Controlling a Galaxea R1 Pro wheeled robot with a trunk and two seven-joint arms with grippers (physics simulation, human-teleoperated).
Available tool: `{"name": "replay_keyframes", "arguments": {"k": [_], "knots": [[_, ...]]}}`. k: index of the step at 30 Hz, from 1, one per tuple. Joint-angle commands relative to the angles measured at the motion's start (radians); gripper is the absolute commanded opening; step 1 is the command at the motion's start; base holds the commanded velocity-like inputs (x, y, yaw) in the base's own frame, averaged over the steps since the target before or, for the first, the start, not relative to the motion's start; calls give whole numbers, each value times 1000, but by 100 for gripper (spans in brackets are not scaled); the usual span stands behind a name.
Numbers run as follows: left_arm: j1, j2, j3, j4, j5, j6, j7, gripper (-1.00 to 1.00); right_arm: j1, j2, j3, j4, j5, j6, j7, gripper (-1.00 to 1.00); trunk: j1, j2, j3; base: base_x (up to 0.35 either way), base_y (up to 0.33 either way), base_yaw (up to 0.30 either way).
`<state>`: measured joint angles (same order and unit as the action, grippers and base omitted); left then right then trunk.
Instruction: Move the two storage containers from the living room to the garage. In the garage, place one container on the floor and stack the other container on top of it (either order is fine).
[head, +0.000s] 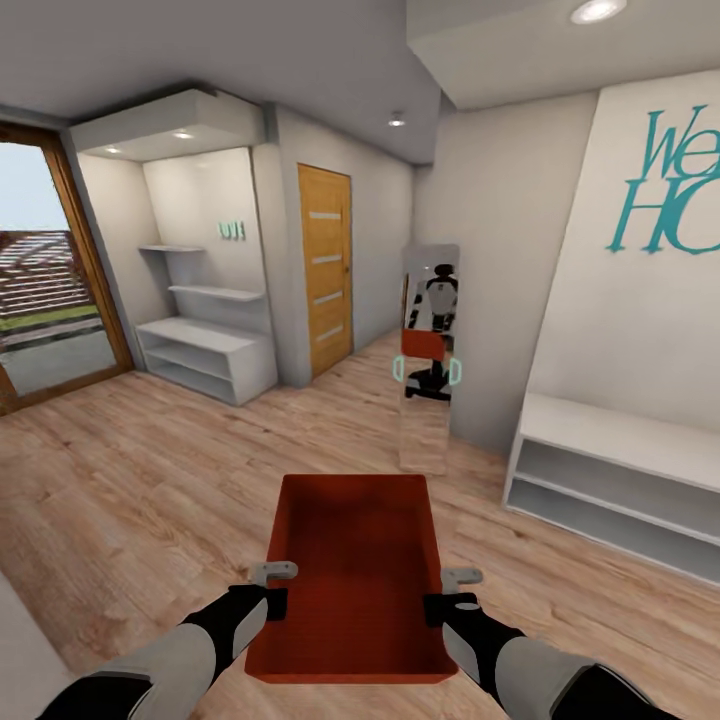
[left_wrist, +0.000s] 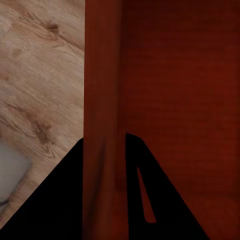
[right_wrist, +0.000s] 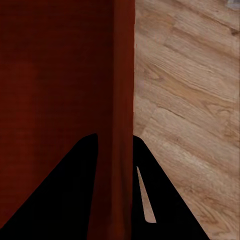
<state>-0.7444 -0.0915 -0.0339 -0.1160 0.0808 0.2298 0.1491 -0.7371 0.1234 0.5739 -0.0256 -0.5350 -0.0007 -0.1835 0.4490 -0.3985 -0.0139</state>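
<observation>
Head view: one orange-red rectangular topless plastic bin (head: 352, 570) is carried level in front of the robot, above a light wood plank floor (head: 130, 480). The left gripper (head: 272, 590) grips the bin's left long wall near the robot's end; the right gripper (head: 450, 595) grips the right long wall at the matching spot. Both light grey forearms reach in from the lower corners.

Left wrist view: the bin's wall (left_wrist: 102, 100) runs straight between the two dark fingers (left_wrist: 55, 205), one finger outside it and one over the ribbed inner base (left_wrist: 185, 90). The jaws are narrowed onto the wall with a narrow gap visible between its rim and the inner finger. Plank floor (left_wrist: 40, 75) lies beyond the outer face.

Right wrist view: the same arrangement is mirrored. The wall (right_wrist: 122, 90) sits clamped between the fingers (right_wrist: 60, 200), with the ribbed base (right_wrist: 55, 70) on one side and plank floor (right_wrist: 190, 115) on the other.

Surroundings, head view: a tall narrow standing mirror (head: 428, 350) stands ahead and reflects the robot with the bin. A wooden door with pale horizontal panels (head: 326, 268) is behind it to the left. White open shelving (head: 205, 340) fills an alcove further left, beside a wood-framed glass door (head: 50, 280). A low white shelf bench (head: 620, 470) stands against the right wall under teal lettering (head: 670, 180).
</observation>
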Motion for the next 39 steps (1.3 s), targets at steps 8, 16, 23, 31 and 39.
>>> {"name": "replay_keyframes", "arguments": {"k": [8, 16, 23, 31, 39], "knots": [[-1, -1, 11, -2, -7, 6, 7, -100, -1, -1, 12, -1, -11, -1, 3, -100, 1, -2, -1, 322, 0, 93], [-1, -1, 11, -2, -7, 6, 7, -100, -1, -1, 12, -1, -11, -1, 3, -100, 1, -2, -1, 322, 0, 1], [-1, -1, 11, -2, -7, 6, 7, -100, 0, 1, 13, -1, -10, -1, 3, -100, 1, -2, -1, 322, 0, 0], [-1, -1, 11, -2, -7, 6, 7, -100, -1, 1, 12, -1, -10, -1, 3, -100, 1, -2, -1, 322, 0, 104], [-1, -1, 11, -2, -7, 6, 7, -100, -1, 1, 12, -1, -10, -1, 3, -100, 1, -2, -1, 322, 0, 261]]}}
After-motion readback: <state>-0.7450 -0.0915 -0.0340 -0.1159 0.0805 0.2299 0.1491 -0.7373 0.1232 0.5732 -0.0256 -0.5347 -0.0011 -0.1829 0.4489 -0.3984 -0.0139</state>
